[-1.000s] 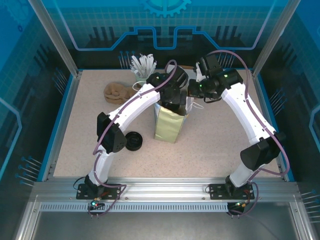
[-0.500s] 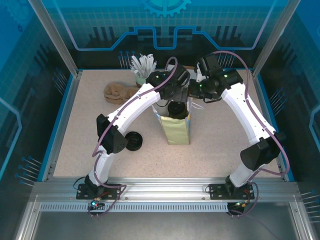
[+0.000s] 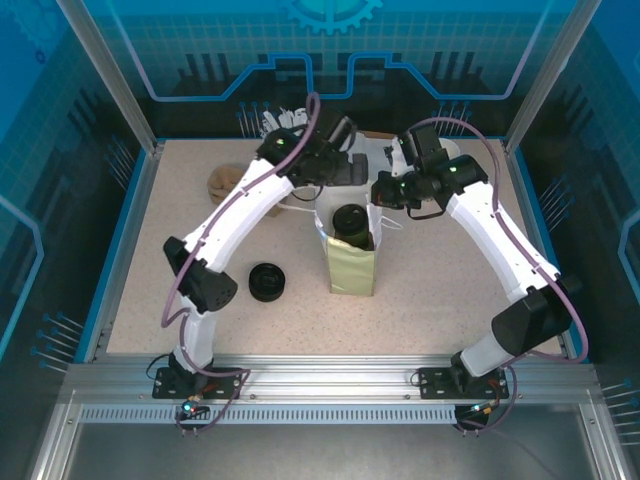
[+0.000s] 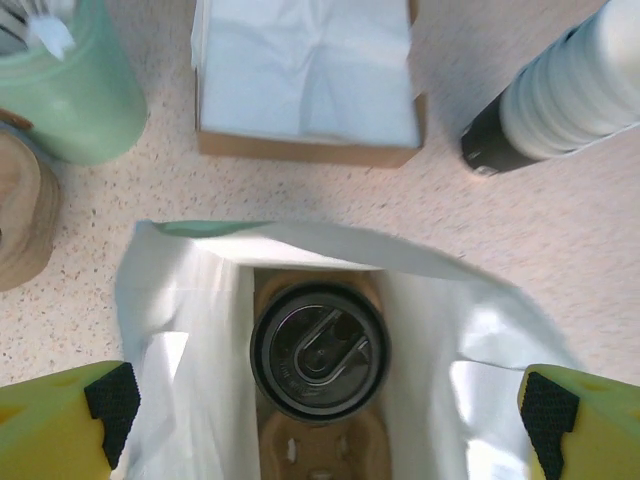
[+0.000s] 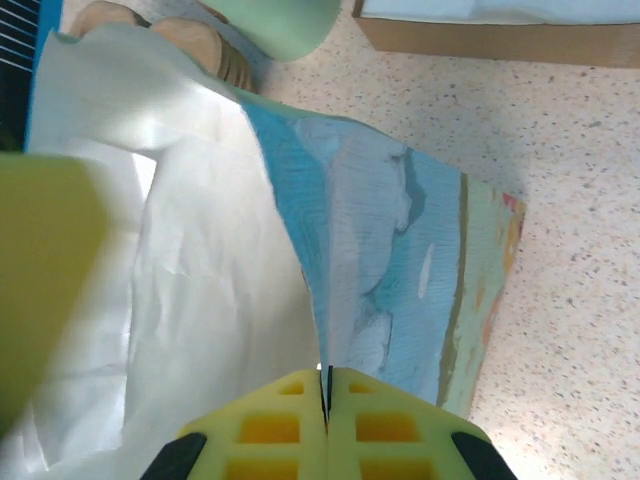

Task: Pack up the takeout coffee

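Black plastic lid up, the takeout coffee (image 4: 318, 350) sits deep inside the upright paper bag (image 4: 185, 320) on a brown cardboard insert (image 4: 325, 450), with the white bag walls standing off it on both sides. The left gripper (image 4: 330, 410) hangs above the mouth, fingers spread wide and holding nothing, flanking the opening. The right gripper (image 5: 326, 400) is pinched tight on the bag's top edge. A napkin box (image 4: 300, 150) and a cup stack (image 4: 560, 90) lie just beyond, with a strip of speckled tabletop (image 4: 480, 230) between them and the bag.

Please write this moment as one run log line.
coffee: in bag | left gripper: jaws open, over bag | right gripper: jaws shut on bag rim
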Controlling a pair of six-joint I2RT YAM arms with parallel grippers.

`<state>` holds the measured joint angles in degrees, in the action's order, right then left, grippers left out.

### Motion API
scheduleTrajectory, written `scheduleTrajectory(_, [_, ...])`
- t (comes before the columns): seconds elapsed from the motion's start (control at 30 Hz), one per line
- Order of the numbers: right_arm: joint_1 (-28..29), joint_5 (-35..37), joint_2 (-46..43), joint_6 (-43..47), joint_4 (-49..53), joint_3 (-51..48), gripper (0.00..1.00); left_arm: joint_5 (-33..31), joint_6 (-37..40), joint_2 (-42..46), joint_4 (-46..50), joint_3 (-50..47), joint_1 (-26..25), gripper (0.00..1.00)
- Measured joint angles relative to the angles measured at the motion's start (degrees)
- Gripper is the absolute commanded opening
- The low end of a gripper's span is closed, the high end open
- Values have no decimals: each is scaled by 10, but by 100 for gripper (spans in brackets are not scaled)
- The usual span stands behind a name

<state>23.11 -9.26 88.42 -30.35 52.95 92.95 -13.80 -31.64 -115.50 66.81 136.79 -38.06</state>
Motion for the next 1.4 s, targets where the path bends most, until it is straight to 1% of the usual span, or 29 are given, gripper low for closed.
scheduleTrajectory(0.23, [-5,-57,-17,3,-51,-39,0,11,0,71,-35,4,38,99])
scheduleTrajectory(0.53, [-19,-138,-24,-41,-137,-99,0,12,3,92,-61,-33,119,99])
scheduleTrajectory(0.73, [-19,-158,-24,-71,-177,-116,0,12,6,92,-65,-42,160,99])
scheduleTrajectory(0.93, [-17,-156,-29,-87,-192,-129,0,12,16,90,-73,-41,186,99])
scheduleTrajectory(1.13, [-17,-141,-39,-91,-188,-134,30,12,33,79,-88,-42,212,99])
scheduleTrajectory(1.2, [-17,-131,-40,-84,-177,-131,38,12,36,77,-90,-42,220,99])
scheduleTrajectory(1.27, [-17,-119,-46,-73,-165,-127,43,12,41,77,-96,-45,229,99])
scheduleTrajectory(1.4, [-19,-101,-63,-49,-140,-104,48,10,51,77,-117,-55,237,99])
